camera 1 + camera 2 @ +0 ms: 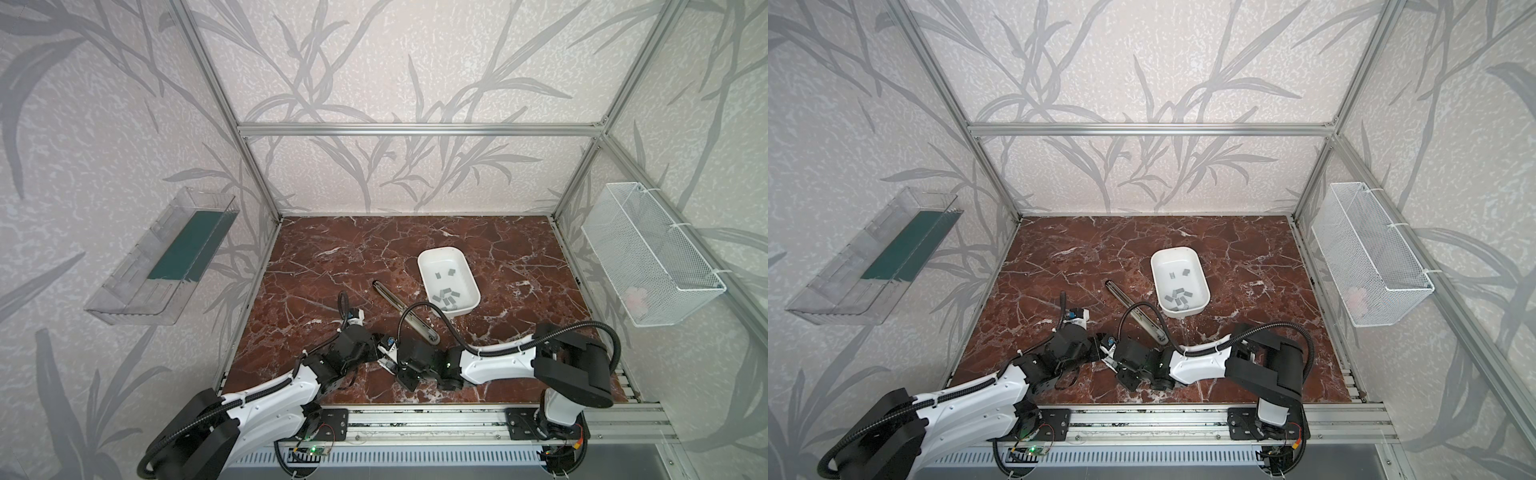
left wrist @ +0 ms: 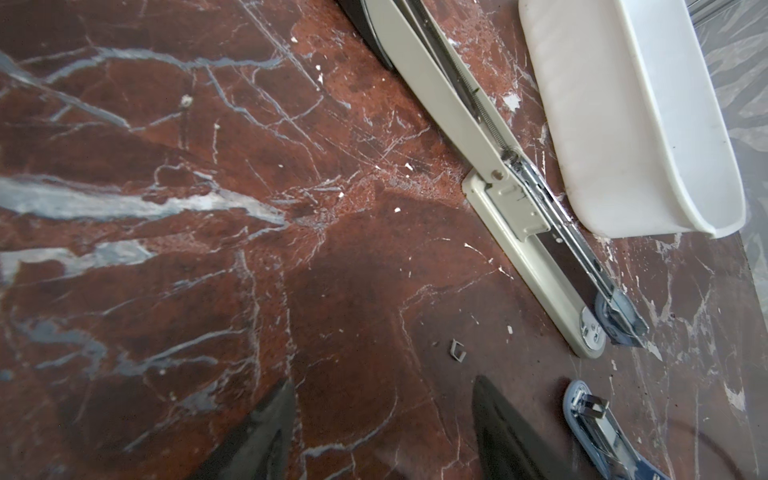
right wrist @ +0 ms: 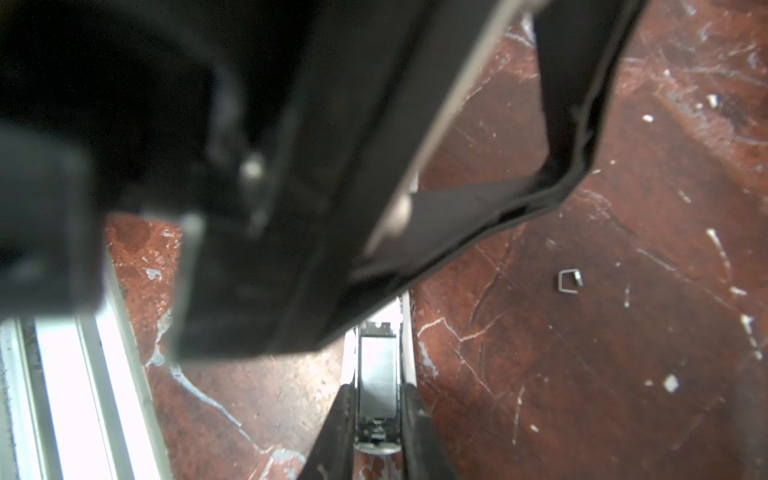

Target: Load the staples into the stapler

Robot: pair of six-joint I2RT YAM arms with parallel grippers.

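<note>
In the lower centre of both top views the two arms meet tip to tip over the marble tabletop (image 1: 332,257). The left gripper (image 2: 382,380) has its dark fingers well apart with nothing between them. The right gripper (image 3: 378,388) is clamped on a small white-sided stapler (image 2: 598,424), a finger pressed to each side of its metal channel; a ribbed grey staple strip (image 3: 378,370) lies in that channel. A single loose staple (image 2: 457,349) rests on the marble just past the left fingertips, near the anvil end of a beige stapler (image 1: 390,297). That stapler lies folded out flat in the middle of both top views, running diagonally up and to the left. Just beside it, to the right, sits a white plastic tray (image 1: 441,252). The staples (image 1: 446,297), about a dozen short grey strips, lie loose inside the tray, most at its near end and two farther back. At mid-left a clear plastic bin (image 1: 166,257) hangs on the wall, and at mid-right a white mesh basket (image 1: 623,249).
</note>
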